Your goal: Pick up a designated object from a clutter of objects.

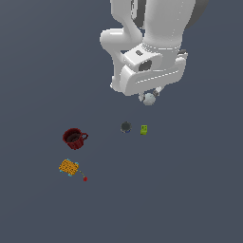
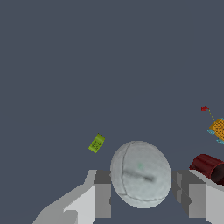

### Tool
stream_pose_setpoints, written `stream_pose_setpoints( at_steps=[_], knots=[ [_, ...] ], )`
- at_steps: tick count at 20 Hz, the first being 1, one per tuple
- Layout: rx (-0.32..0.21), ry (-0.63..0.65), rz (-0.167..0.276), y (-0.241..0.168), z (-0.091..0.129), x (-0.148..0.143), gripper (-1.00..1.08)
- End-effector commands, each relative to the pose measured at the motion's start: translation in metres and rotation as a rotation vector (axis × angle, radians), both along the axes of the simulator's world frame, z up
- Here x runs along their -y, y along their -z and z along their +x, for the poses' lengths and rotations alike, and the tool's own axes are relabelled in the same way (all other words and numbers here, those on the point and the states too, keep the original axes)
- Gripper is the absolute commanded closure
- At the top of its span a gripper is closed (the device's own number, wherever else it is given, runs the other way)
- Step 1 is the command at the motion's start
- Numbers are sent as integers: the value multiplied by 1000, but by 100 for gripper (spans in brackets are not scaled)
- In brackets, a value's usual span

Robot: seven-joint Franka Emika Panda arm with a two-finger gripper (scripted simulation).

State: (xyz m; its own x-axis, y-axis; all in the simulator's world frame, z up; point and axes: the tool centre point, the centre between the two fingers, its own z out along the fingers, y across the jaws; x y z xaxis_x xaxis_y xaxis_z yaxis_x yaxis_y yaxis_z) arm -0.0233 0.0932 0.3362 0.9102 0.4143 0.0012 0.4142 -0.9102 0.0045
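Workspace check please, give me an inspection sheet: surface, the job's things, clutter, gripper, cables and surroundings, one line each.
Surface: plain dark grey floor, uniform.
Job's things: pale ball sits between the jaws.
Clutter: red mug, orange block, tiny red bit, dark round thing, green block, all scattered apart from one another except the red bit, joined to the orange block.
Gripper: gripper has a finger on either side of the ball, apparently gripping it.
Cables: nothing seen.
Surroundings: nothing seen beyond the floor.
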Motion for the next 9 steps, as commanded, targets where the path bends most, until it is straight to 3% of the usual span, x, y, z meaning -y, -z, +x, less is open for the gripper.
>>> stream_pose_setpoints(
  at_steps=[1,9],
  knots=[
    [-2,1,1,-12,-3,-12,108],
    [-3,0,3,-29,-5,-28,108]
  ],
)
